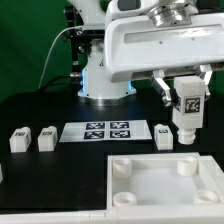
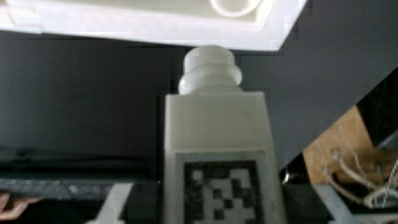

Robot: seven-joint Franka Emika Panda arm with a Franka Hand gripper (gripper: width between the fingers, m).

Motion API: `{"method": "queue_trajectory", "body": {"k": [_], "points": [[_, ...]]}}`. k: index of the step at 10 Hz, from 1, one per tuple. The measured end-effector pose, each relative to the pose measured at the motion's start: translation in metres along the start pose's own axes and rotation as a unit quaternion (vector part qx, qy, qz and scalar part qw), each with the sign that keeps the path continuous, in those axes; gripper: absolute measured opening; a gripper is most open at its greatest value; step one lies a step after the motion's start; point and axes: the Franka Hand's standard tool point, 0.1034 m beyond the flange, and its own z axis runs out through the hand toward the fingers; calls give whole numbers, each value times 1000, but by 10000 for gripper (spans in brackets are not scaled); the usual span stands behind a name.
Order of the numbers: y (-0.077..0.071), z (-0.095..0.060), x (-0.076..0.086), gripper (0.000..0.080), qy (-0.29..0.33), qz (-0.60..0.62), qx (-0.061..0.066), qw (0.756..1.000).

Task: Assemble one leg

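Observation:
My gripper is shut on a leg, a small white block with a black-and-white tag on its face and a stepped peg at its lower end. It hangs upright above the table, over the far right corner of the large white square piece. In the wrist view the held leg fills the middle, its peg pointing toward the white square piece, where part of a round corner socket shows. Three more legs lie on the table: two at the exterior view's left and one by the marker board.
The marker board lies flat on the black table between the loose legs. The robot base stands behind it. The square piece has round sockets at its corners.

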Motion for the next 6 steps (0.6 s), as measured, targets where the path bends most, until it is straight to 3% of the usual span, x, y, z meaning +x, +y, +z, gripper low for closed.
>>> {"method": "queue_trajectory", "body": {"k": [2,3,6], "points": [[-2,5,-6,290,-19,2,2,1000],[-10,12,-16,290,-26,4,6,1000],[-16,38,-16,290,-31,5,12,999]]}}
